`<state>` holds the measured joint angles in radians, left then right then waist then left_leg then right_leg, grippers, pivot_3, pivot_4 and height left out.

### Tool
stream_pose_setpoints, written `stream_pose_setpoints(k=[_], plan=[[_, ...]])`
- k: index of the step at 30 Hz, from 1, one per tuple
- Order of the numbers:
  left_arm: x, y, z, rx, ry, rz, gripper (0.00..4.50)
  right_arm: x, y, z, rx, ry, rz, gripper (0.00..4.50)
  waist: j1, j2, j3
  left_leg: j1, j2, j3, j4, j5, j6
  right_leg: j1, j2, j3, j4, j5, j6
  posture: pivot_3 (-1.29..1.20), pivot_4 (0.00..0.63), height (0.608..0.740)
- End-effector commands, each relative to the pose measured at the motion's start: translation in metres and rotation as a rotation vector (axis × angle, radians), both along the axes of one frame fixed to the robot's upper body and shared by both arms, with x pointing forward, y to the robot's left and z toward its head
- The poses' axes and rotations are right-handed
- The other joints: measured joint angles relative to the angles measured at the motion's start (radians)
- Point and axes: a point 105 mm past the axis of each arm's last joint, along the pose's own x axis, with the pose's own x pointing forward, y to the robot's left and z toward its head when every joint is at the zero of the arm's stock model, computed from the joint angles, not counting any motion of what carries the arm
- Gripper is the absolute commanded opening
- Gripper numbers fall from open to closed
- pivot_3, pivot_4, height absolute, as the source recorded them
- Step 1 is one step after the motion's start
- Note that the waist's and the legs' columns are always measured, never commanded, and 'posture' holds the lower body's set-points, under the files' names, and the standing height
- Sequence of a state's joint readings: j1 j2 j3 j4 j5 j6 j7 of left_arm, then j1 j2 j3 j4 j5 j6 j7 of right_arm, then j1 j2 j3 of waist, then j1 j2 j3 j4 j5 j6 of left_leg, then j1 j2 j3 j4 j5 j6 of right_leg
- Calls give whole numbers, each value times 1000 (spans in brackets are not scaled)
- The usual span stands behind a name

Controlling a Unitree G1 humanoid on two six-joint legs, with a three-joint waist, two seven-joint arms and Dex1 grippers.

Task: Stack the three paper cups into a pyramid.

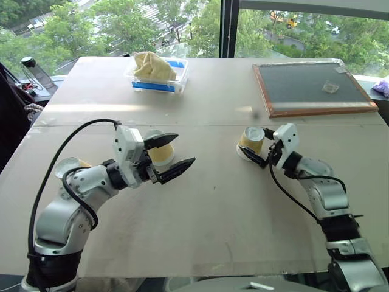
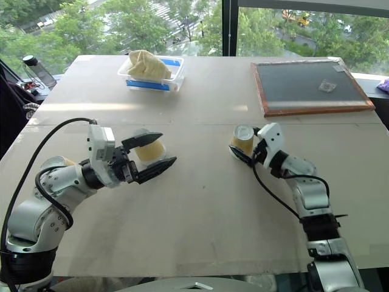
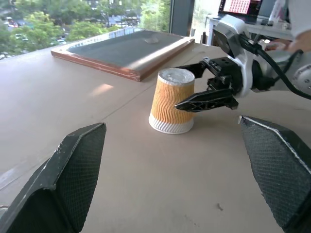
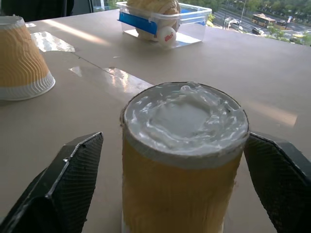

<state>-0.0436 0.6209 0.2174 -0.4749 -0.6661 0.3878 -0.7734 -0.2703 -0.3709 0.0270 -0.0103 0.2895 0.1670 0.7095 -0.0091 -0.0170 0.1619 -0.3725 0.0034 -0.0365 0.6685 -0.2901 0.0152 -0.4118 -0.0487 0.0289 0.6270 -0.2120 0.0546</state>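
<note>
Toward the right of the table's (image 1: 213, 213) middle, one paper cup (image 1: 251, 141) stands upside down on its white rim, base up, with the right gripper (image 1: 265, 148) around it: the two black fingers stand spread, one on either side of the cup's ribbed wall with a gap on each side, so the cup is not clamped. A second paper cup (image 1: 159, 149), also inverted, stands left of centre, and the left gripper (image 1: 172, 154) hangs just in front of it with its fingers spread wide and nothing between them. The third paper cup (image 1: 68, 166) sits near the table's left edge, partly hidden behind the left arm. No cup rests on another, so no pyramid stands yet. Between the two central cups lies a broad bare stretch of tabletop, and the whole near half of the table up to its front edge is open. At the far edge, a clear plastic tub (image 1: 159, 78) with a blue label sits left of centre, and a wood-framed board (image 1: 313, 88) lies by the far right corner, both well apart from the cups.
</note>
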Motion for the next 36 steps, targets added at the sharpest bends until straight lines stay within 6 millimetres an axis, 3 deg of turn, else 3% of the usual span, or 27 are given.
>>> stream_pose_setpoints(k=[1,5,9,14,25,35,36], plan=[[-1,7,20,-33,-189,199,4500,-22,-14,17,11,-45,13,4448,1,0,0,-1,0,-1,0,0,0,0,-1,0,-1,0,0,0,150,740],[-1,23,4,-91,-209,492,4500,-60,-36,16,-24,-63,46,4448,0,-1,-1,-1,-1,-1,0,0,0,0,-3,1,-1,0,1,0,150,740],[1,41,-18,-76,-178,678,4500,-90,-47,31,65,-125,105,4448,1,-1,-1,1,-1,1,0,0,0,2,0,1,-1,0,1,0,150,740],[15,54,-39,-37,-128,752,4500,-118,-49,35,118,-135,171,4448,0,-2,-1,11,0,2,1,0,0,10,3,0,0,-5,1,0,150,740],[48,45,-64,3,-58,673,4500,-135,-41,40,139,-155,232,4448,2,-2,-1,10,0,2,1,0,0,10,2,-1,0,0,0,0,150,740],[62,38,-58,-27,-92,660,4500,-147,-25,56,192,-100,328,4448,6,-2,-1,10,0,1,1,0,0,10,1,-1,0,0,0,0,150,740],[62,38,-57,-34,-95,666,4251,-146,-24,56,191,-101,326,4485,7,-2,-1,10,0,1,1,0,0,10,1,-1,0,0,0,0,150,740]])
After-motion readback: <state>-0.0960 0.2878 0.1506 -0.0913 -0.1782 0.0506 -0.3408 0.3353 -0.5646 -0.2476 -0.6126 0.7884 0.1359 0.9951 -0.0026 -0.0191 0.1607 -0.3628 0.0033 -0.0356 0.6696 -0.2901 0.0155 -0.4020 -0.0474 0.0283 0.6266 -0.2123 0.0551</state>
